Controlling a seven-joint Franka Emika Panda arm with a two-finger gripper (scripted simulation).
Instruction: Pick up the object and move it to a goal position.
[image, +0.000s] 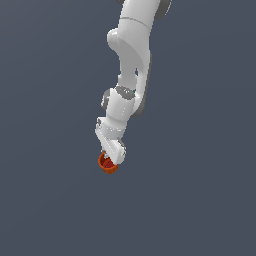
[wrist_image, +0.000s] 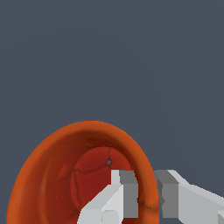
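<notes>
The small orange-red cup (image: 107, 164) hangs at the tip of the white arm, near the middle of the exterior view. In the wrist view the cup (wrist_image: 48, 166) fills the lower part, its mouth facing the camera. My gripper (image: 111, 159) is shut on the cup's rim: one finger (wrist_image: 124, 194) sits inside the cup and the other finger (wrist_image: 168, 194) outside, with the cup wall between them (wrist_image: 146, 197). The cup is tilted in the grip. No goal marker shows in either view.
Only a plain dark grey-blue background surrounds the arm (image: 132, 60) in both views. No other objects, edges or obstacles show.
</notes>
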